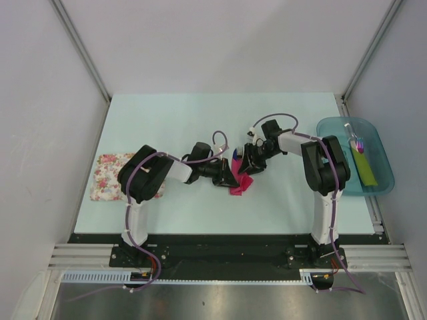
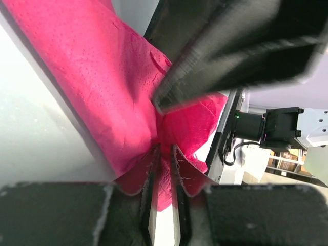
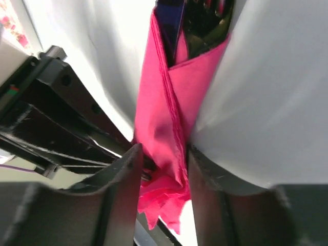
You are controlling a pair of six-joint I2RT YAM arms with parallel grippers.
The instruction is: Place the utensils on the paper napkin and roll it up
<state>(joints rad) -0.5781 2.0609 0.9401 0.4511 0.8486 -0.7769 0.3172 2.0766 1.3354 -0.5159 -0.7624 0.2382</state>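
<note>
Left gripper (image 2: 165, 160): almost shut, pinching a bunched bit of the pink napkin (image 2: 102, 82) between its two fingers.
Right gripper (image 3: 163, 166): fingers a little way apart, squeezing the rolled napkin from both sides. The paper touches both fingers.
Napkin: a long pink roll sticking out in front of the right gripper, with a crumpled tail hanging behind its fingers. The left gripper holds it just beside the right gripper.
Fork (image 3: 205, 23): silver, poking out of the far end of the roll, in front of the right gripper.
Blue piece (image 3: 168, 20): dark, tucked in the roll right next to the fork.
Both grippers: nose to nose over the table (image 1: 200, 120).
Flowery cloth (image 1: 107, 177): well behind the left gripper, partly under that arm.
Tray (image 1: 377, 143): blue, well off to the outer side of the right gripper. It holds cutlery and a yellow-green strip (image 1: 365, 168).
</note>
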